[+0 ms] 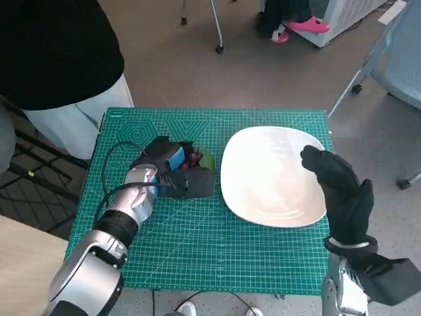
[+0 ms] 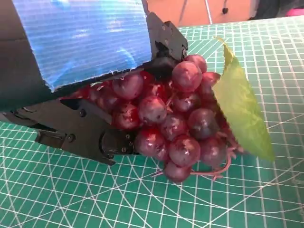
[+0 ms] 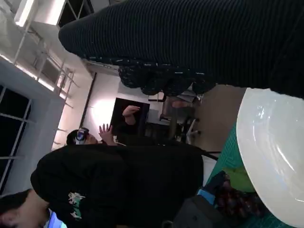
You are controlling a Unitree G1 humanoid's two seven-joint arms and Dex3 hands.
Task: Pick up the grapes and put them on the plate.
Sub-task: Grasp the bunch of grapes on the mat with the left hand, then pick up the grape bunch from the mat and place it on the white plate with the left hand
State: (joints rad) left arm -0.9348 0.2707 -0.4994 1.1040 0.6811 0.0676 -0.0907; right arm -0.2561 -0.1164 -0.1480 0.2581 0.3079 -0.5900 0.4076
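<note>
The blue-taped black left hand (image 2: 90, 71) closes around the bunch of dark red plastic grapes (image 2: 178, 126), which lies on the green cutting mat (image 1: 197, 243) just beside the round white plate (image 1: 270, 174). The black-gloved right hand (image 1: 339, 187), holding nothing with fingers loosely extended, hovers over the plate's right edge, probably to keep clear of the transfer.

The head view looks steeply down on the whole surface (image 1: 217, 250). The left wrist view sits very near the grapes (image 2: 175, 118), behind the left hand (image 2: 80, 42). The right wrist view lies sideways, facing a person (image 3: 118, 185); it shares the plate (image 3: 273, 152) with the head view.
</note>
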